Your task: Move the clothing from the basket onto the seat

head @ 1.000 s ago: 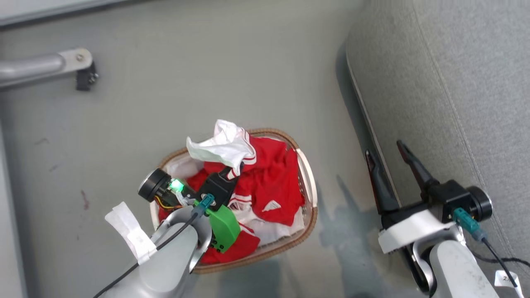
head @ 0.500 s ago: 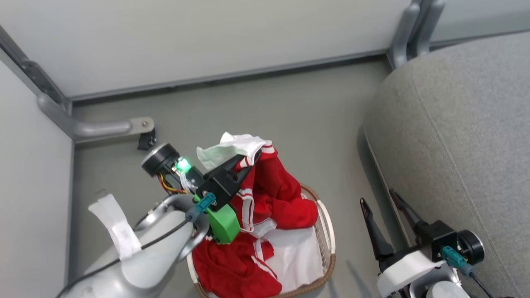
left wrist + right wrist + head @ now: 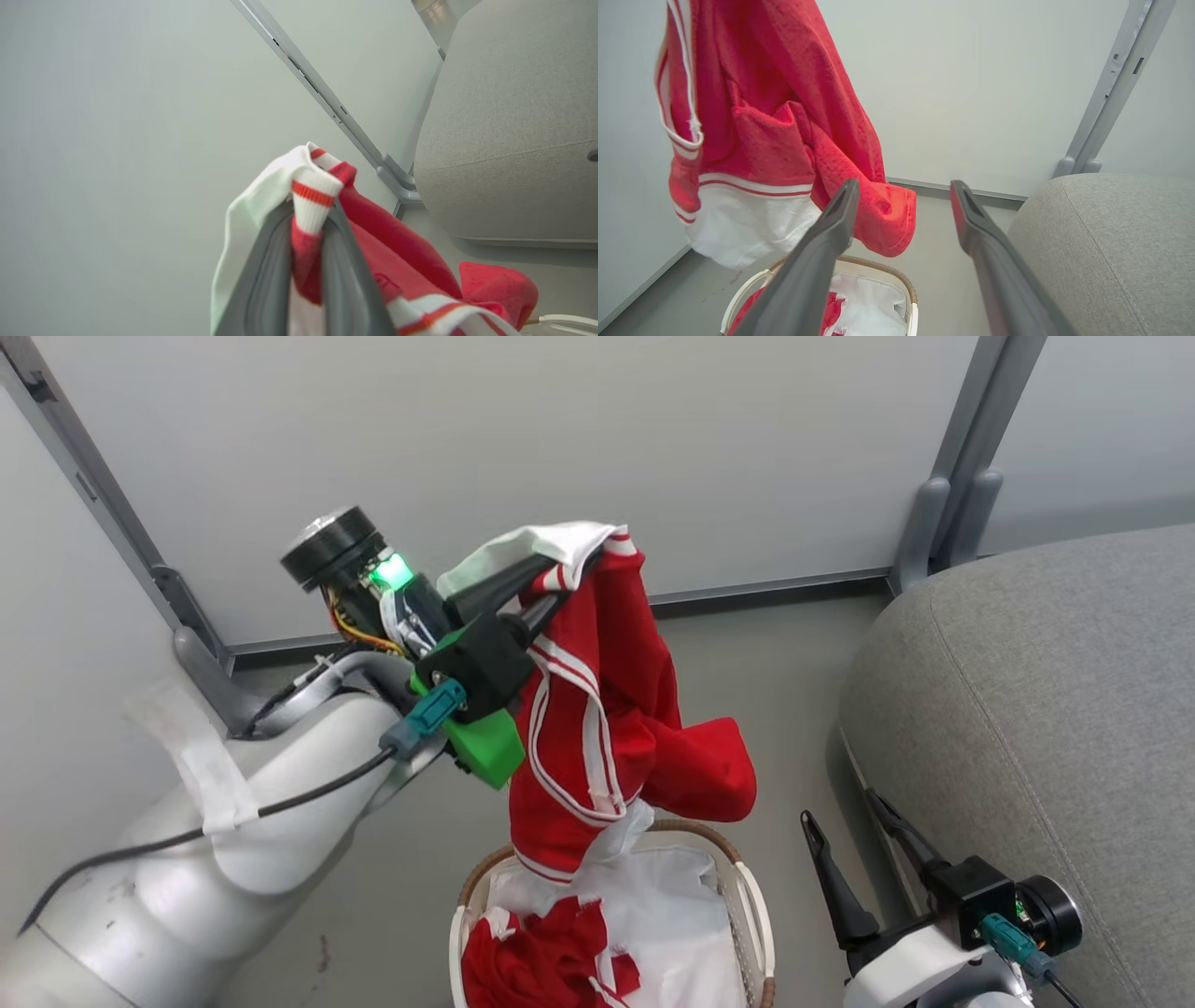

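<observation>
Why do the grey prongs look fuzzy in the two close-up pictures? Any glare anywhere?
Left wrist view: the left gripper sits very near the lens, so it blurs; right wrist view: same for the right gripper; head view: soft even light, no glare, clothing sharp.

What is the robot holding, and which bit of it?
The left gripper pinches a red garment by its white striped trim; the right gripper holds nothing.

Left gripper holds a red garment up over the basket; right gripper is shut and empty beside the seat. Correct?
One error: the right gripper is open, not shut; the right wrist view shows its jaws spread wide apart. The rest holds: the left gripper holds the red garment over the basket, right gripper empty beside the seat.
</observation>
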Tool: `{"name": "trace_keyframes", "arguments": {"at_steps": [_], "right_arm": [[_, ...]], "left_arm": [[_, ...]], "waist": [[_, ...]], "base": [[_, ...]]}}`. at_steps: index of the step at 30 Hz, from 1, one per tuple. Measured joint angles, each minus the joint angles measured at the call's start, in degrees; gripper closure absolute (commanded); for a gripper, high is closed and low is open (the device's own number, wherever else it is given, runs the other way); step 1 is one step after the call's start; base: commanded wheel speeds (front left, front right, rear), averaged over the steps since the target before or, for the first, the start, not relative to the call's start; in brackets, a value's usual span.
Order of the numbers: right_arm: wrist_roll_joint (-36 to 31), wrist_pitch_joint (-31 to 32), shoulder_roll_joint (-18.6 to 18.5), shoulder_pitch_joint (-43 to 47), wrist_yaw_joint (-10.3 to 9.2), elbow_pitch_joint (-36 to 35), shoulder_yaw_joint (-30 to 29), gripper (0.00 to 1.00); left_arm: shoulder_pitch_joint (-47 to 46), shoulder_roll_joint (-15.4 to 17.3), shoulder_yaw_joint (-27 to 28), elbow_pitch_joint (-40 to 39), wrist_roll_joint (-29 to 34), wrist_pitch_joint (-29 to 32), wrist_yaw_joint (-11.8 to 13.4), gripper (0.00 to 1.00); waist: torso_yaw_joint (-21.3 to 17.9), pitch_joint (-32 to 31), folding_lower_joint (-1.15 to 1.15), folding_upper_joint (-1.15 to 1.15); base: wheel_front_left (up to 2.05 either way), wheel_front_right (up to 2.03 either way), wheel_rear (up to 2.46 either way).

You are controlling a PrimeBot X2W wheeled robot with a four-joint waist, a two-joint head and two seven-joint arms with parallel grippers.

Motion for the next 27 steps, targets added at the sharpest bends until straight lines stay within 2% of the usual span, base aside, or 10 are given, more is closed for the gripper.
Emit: {"name": "trace_keyframes", "arguments": {"at_steps": [15,27], "right_arm": [[-2.5,0.0,0.0,-4.8,0.0,0.8,5.9,0.0],[-5.4,0.0,0.0,-15.4,0.0,10.0,12.7,0.0]], "left_arm": [[-8.3,-1.0,-3.7,-0.6,-1.1,0.0,-0.1,1.0],[-10.6,-3.9,-5.5,-2.6,-1.1,0.0,-0.1,1.0]], "waist": [[1.7,-1.3,0.0,0.0],[4.2,-1.5,0.0,0.0]], "base": [[0.0,0.0,0.0],[0.0,0.0,0.0]]}}
